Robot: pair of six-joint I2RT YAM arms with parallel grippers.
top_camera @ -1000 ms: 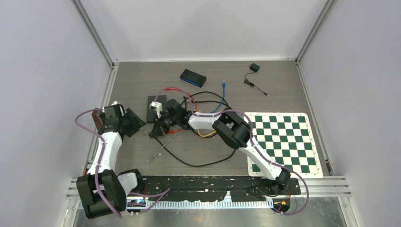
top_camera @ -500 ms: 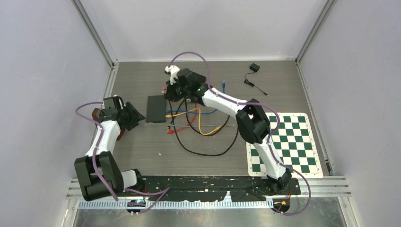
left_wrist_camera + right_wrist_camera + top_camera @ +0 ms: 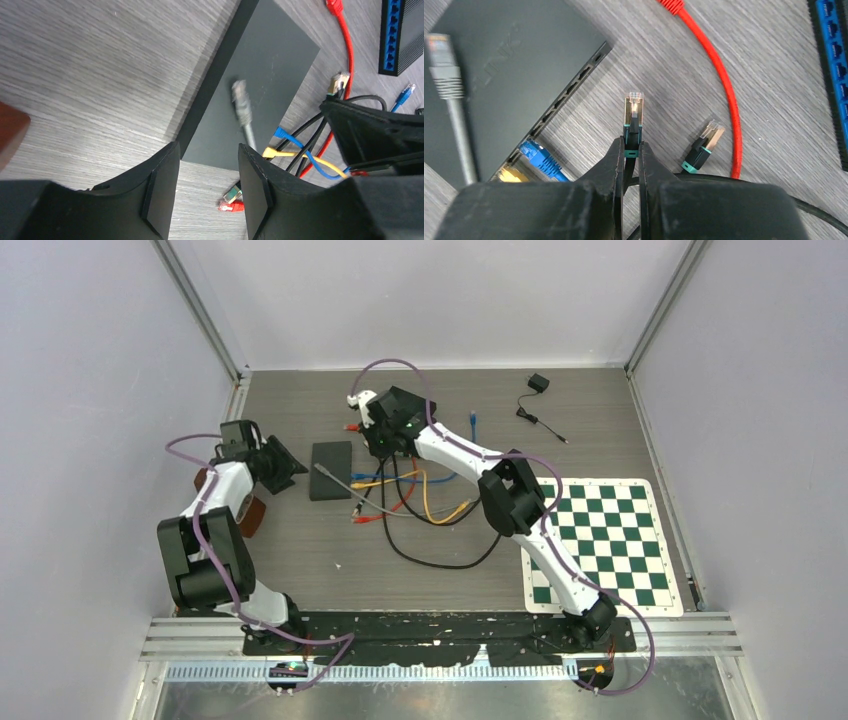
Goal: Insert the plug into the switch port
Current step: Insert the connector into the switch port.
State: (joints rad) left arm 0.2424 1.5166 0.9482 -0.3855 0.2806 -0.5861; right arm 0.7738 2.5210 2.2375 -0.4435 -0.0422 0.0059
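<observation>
Over the far middle of the table, in the top view, the right gripper hangs at about 2 o'clock of the dark switch. The left gripper waits near its 9 o'clock side, and a grey cable lies across the lid. From the left wrist, the fingers stand spread with nothing between them, and the switch is beyond them at 12 o'clock, untouched. From the right wrist, the fingers pinch the teal boot just behind the plug, which points to 12 o'clock, apart from the switch. The port row is at 10 o'clock, with a blue plug and a yellow plug already seated. I judge the step is bringing the plug to a port. The next move calls for turning its nose toward a free port, then a straight push, perhaps with the left gripper bracing the switch.
</observation>
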